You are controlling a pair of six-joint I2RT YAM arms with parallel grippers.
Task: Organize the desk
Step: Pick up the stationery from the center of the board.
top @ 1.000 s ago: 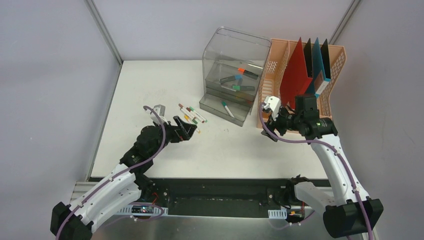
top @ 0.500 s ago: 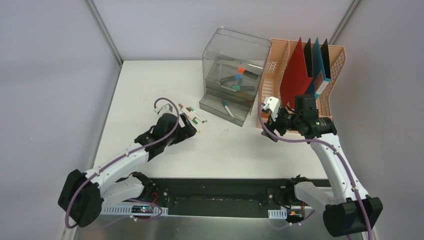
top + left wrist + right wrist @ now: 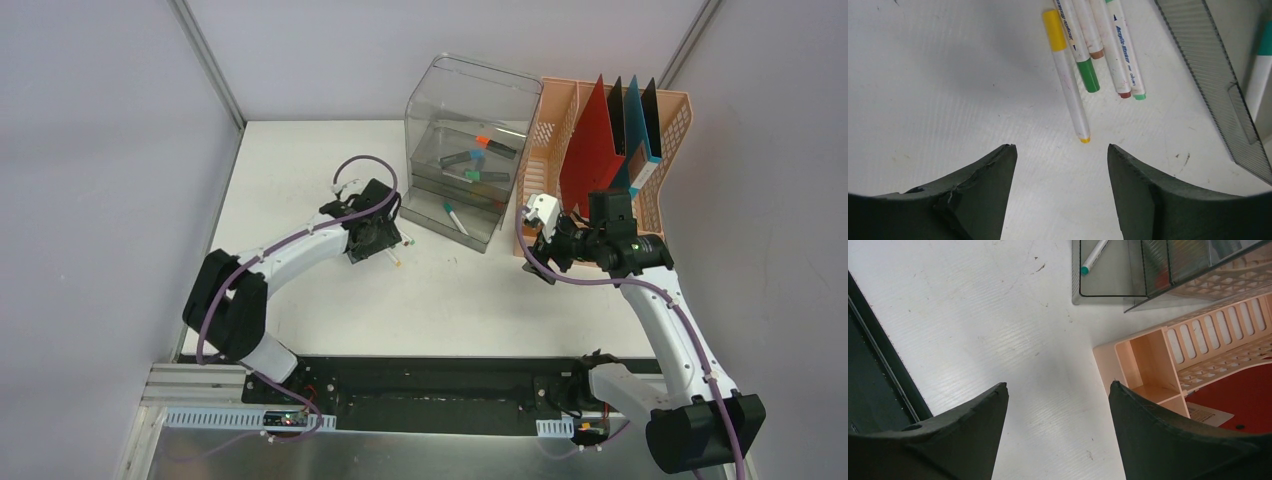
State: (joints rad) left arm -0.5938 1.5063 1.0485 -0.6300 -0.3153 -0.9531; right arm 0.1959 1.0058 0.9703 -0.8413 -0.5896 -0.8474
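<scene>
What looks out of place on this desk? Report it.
Several loose white felt-tip markers lie fanned on the flat white tabletop beside the clear plastic tiered organizer, whose trays already hold other markers. They look unstowed; nothing appears spilled or damaged.

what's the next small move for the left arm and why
Probably ease the left gripper forward and down so its open jaws straddle the yellow-capped marker, then close. That marker lies loose on the desk, nearest the fingers, its tip just ahead of the gap, with other markers beside it outside the clear organizer.
</scene>
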